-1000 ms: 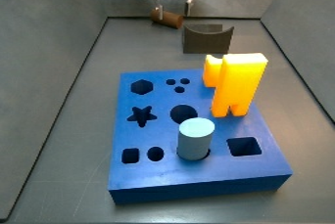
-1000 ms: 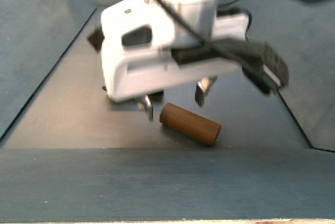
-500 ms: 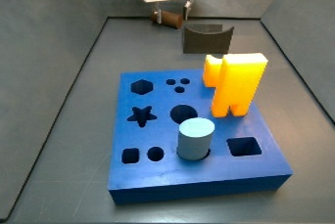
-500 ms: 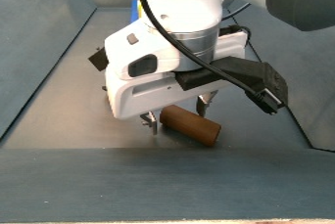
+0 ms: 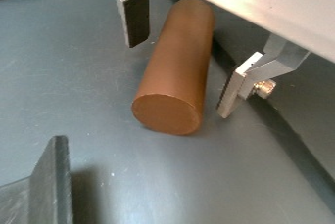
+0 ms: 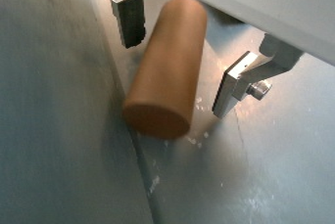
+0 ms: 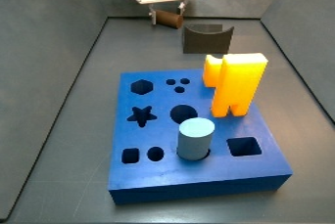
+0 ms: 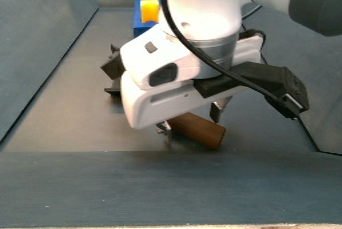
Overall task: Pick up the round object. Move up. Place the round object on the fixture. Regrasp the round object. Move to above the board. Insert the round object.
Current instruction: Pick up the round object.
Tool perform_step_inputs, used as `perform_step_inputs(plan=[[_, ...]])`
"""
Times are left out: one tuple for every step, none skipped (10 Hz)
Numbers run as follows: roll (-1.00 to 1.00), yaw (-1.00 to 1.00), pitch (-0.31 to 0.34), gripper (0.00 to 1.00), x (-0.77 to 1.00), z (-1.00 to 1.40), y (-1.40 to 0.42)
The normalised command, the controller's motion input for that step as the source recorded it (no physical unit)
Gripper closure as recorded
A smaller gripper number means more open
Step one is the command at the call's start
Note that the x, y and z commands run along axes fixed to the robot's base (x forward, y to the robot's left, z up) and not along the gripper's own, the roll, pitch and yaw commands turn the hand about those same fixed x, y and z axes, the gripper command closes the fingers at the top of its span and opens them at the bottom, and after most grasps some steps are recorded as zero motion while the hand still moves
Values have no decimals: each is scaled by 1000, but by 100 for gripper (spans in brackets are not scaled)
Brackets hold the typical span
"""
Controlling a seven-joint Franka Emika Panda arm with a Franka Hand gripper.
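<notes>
The round object [image 5: 174, 69] is a slim brown peg lying on its side on the grey floor, also seen in the other wrist view [image 6: 167, 67]. My gripper [image 5: 187, 52] is low over it and open, one finger [image 5: 133, 18] on each side, with a small gap to each pad. In a side view the gripper [image 7: 165, 11] is at the far end of the floor, and the peg [image 7: 167, 19] shows under it, just left of the fixture [image 7: 207, 38]. The board [image 7: 157, 174] lies nearer. In the other side view the arm hides a small part of the peg [image 8: 205, 131].
A tall yellow-orange block [image 7: 234, 81] and a pale grey-blue cylinder [image 7: 195, 138] stand in the board. Grey sloping walls [image 7: 59, 91] close in the floor on both sides. A dark corner of the fixture [image 5: 39, 184] shows near the peg's end.
The gripper has come down over the peg, so its fingers now straddle it near the floor. The peg has not moved.
</notes>
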Motion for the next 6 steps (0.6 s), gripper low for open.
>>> perform_step_inputs(plan=[[231,143,0,100,-111,-183,0],[0,0,0,100,0,0,0],[0,0,0,100,0,0,0],[0,0,0,100,0,0,0],[0,0,0,100,0,0,0],[0,0,0,100,0,0,0]])
